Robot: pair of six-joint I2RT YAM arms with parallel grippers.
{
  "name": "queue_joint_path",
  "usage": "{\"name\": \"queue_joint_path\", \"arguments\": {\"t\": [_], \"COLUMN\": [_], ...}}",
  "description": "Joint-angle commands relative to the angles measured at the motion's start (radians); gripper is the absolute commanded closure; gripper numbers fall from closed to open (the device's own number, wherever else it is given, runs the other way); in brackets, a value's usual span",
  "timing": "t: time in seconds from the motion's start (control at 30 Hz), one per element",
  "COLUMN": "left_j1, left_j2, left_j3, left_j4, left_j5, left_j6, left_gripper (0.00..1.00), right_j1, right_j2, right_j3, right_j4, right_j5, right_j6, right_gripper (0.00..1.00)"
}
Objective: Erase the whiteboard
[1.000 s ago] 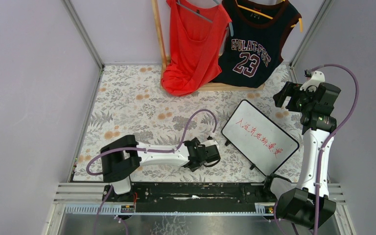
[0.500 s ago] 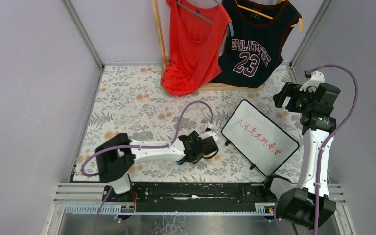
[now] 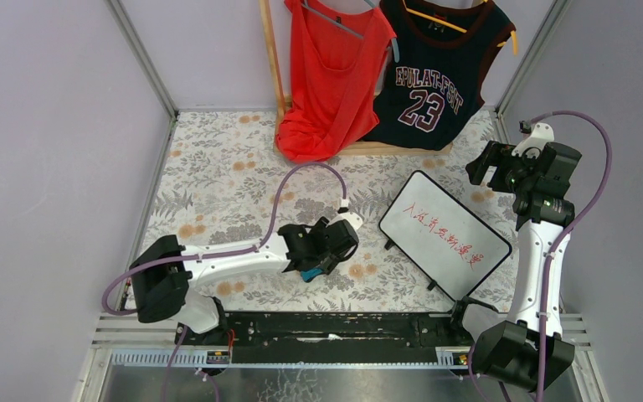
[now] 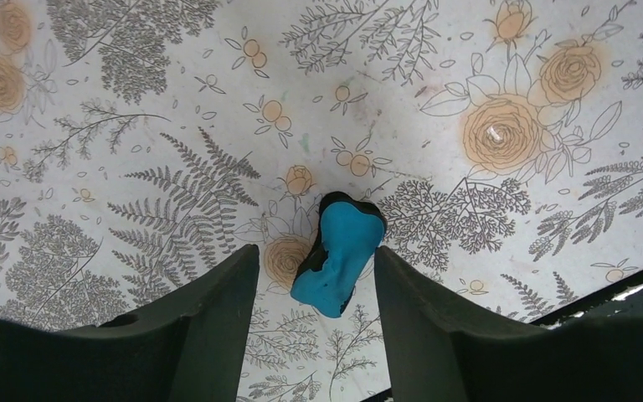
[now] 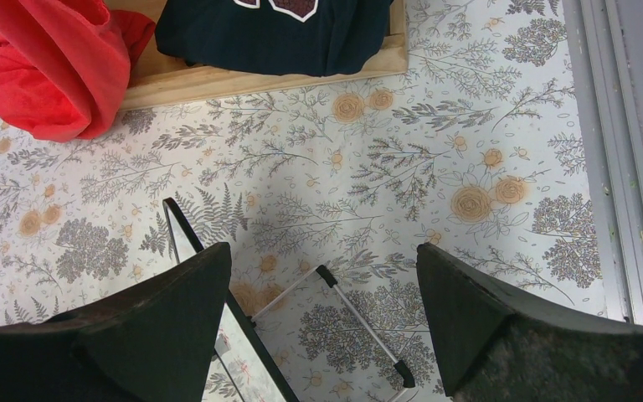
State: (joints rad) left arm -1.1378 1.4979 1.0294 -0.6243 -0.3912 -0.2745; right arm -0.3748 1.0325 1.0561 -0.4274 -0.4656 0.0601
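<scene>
The whiteboard (image 3: 444,236) stands tilted on small black feet at the right of the table, with red handwriting across it. Its black frame edge (image 5: 186,237) and a support leg (image 5: 360,322) show in the right wrist view. A blue eraser (image 4: 339,251) lies on the flowered table, left of the board (image 3: 309,274). My left gripper (image 4: 314,253) is open and hovers over the eraser, a finger on each side and apart from it (image 3: 322,258). My right gripper (image 3: 481,167) is open and empty, held high over the board's far corner (image 5: 325,251).
A red top (image 3: 331,75) and a dark "23" jersey (image 3: 435,75) hang from a wooden rack at the back. Lavender-grey walls and metal rails enclose the table. The black base rail (image 3: 335,328) runs along the near edge.
My left arm has swung left, away from the whiteboard, and the blue eraser now shows under its open gripper. The right arm and the whiteboard have not moved.
</scene>
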Motion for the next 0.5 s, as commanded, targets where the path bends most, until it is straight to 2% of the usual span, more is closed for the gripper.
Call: {"name": "queue_joint_path", "arguments": {"t": [0.0, 0.17, 0.47], "left_j1": [0.01, 0.026, 0.03], "left_j2": [0.019, 0.03, 0.061], "left_j3": [-0.013, -0.024, -0.017], "left_j4": [0.003, -0.012, -0.086], "left_j5": [0.058, 0.101, 0.169], "left_j6": [-0.019, -0.03, -0.031], "left_gripper": [0.5, 0.54, 0.49], "right_j1": [0.001, 0.001, 0.002], "right_j2": [-0.015, -0.013, -0.009], "right_j3": [0.004, 0.004, 0.004], "right_j4": [0.044, 0.043, 0.042], "right_j5": [-0.02, -0.021, -0.022], "right_j6": [-0.012, -0.013, -0.013], "right_gripper": [0.12, 0.12, 0.12]}}
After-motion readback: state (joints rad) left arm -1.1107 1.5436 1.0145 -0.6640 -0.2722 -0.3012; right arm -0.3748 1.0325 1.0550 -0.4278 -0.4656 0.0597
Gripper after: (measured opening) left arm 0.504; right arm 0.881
